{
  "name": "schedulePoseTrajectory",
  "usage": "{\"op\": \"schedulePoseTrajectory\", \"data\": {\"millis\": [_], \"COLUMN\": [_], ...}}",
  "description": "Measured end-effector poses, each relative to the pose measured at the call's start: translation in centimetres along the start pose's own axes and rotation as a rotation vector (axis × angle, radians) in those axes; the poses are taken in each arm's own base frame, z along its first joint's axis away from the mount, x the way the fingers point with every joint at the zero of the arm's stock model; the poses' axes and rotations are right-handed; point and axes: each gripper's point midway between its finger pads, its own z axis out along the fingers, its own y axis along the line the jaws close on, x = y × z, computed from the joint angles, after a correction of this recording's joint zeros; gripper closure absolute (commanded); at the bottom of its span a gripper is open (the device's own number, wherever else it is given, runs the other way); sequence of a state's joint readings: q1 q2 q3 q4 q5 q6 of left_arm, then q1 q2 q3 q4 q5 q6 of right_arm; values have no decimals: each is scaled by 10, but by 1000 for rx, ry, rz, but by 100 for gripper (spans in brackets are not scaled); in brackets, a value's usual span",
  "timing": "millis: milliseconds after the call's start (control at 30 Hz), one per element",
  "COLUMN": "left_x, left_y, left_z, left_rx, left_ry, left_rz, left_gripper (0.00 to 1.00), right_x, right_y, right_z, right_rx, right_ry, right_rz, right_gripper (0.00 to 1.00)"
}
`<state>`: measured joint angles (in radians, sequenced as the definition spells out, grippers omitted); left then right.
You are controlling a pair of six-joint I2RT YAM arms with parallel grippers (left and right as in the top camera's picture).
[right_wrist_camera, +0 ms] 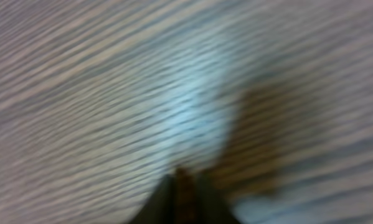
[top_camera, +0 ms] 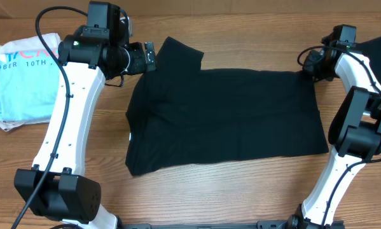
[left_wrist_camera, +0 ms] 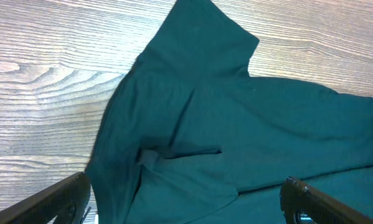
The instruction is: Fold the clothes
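Checking the overhead feed: the black T-shirt [top_camera: 228,117] lies flat in the middle of the wood-grain table [top_camera: 228,197], long axis running from 9 to 3 o'clock. The cloth is plain, matte and soft, with no print. Its outline is a rough rectangle, with the hem edge toward 3 o'clock fairly straight and the edge toward 9 o'clock lumpier. One short sleeve [top_camera: 180,54] sticks out at about 11 o'clock as a blunt, angled flap.

From my left wrist camera the fabric reads dark teal and shows shallow creases fanning out from a small folded ridge near its centre. The table beside it is pale laminate with wavy grain.

The left gripper [top_camera: 150,57] hovers just beside the sleeve at the shirt's 11 o'clock, jaws spread wide with nothing between them. Both fingers [left_wrist_camera: 55,202] show at the bottom corners of its own view, apart from the cloth.

The right gripper [top_camera: 309,65] sits at the shirt's 2 o'clock corner. Its wrist view is badly blurred. The fingers look drawn together into one dark wedge, and I cannot tell whether cloth is pinched between them.

A light-blue T-shirt [top_camera: 21,76] with printed lettering lies folded flat at the table's 9 o'clock edge, well apart from the black one
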<state>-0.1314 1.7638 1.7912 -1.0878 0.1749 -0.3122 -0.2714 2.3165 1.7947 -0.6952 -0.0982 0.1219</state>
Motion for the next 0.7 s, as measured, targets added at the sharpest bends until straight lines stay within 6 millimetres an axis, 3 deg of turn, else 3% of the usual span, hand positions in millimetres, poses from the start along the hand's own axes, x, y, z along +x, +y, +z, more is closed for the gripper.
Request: {"op": "schedulePoseTrajectory", "data": {"millis": [200,267,367,400,500,600,700], "left_x": [0,0,0,0,0,0,0], "left_y": [0,0,0,0,0,0,0], "left_z": [0,0,0,0,0,0,0], "left_rx": [0,0,0,0,0,0,0], "left_ry": [0,0,-1,0,0,-1,0], "left_rz": [0,0,0,0,0,0,0], "left_gripper": [0,0,0,0,0,0,0], "right_x": [4,5,7,8,14,18,20], "right_y": [-9,-10,-11,-11,-12,-12,-8], "right_z": [-2,-3,-3,-4,-4,-5,-5], "right_rx": [44,47,55,57,61,61,35], "right_ry": [23,29,37,41,64,80,92], "right_rz": [12,13,20,17,15,16,21], "right_gripper": [96,70,44,41,43,56,62]}}
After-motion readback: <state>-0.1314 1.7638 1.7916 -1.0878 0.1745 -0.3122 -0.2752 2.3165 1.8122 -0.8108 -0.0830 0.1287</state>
